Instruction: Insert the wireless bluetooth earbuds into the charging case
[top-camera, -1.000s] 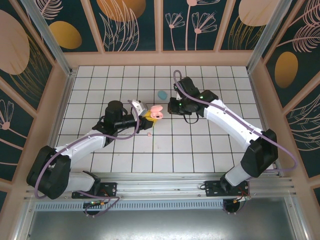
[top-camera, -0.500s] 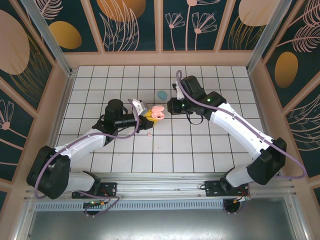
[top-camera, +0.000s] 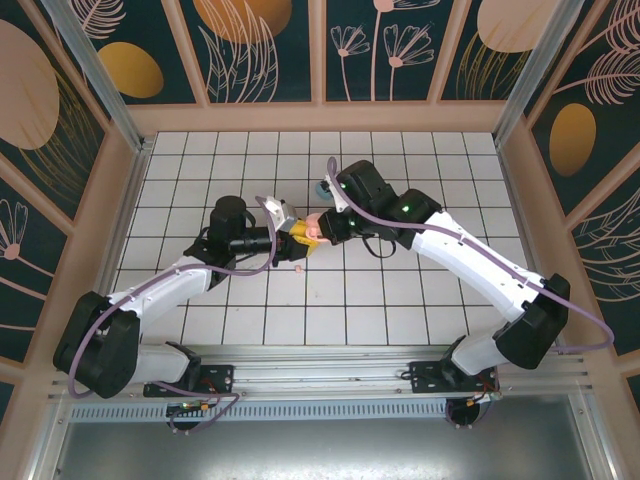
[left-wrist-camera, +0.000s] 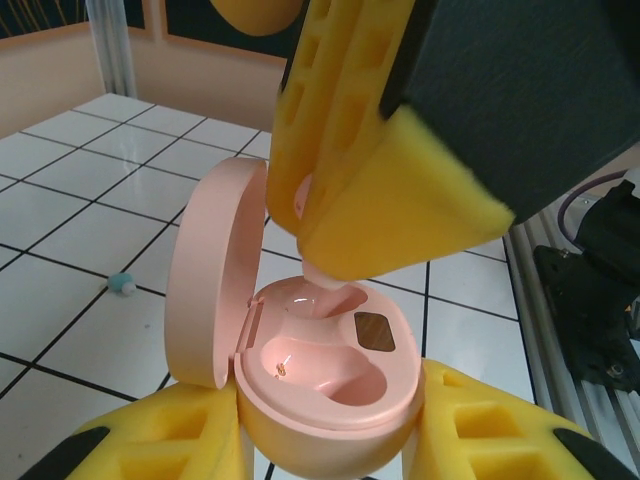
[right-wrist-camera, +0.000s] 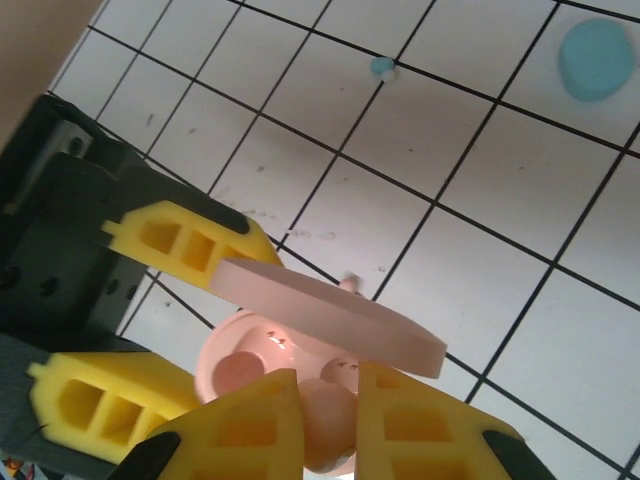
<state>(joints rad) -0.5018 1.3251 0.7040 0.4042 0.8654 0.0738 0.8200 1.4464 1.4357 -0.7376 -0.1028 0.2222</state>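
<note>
The right gripper (right-wrist-camera: 322, 408) is clamped on a pale pink earbud (right-wrist-camera: 326, 430), pinched between its yellow foam pads. Straight below it is the open pink charging case (left-wrist-camera: 330, 375). The left gripper (left-wrist-camera: 330, 445) is closed on the case's lower shell, one foam finger on each side, with the lid (left-wrist-camera: 215, 270) swung up to one side. The bud's lower end is at the mouth of one well, perhaps touching it, and the other well is empty. The bud's long axis looks slightly tilted against that well. The coming move is probably a short push down along the axis with a little straightening, done by the right arm while the left only steadies. The case is held over the middle of the tiled table (top-camera: 400, 300). A second pink earbud (top-camera: 298, 268) lies loose towards the near edge. A teal earbud (right-wrist-camera: 382, 68) and a teal case (right-wrist-camera: 592, 58) lie towards the far edge.
</note>
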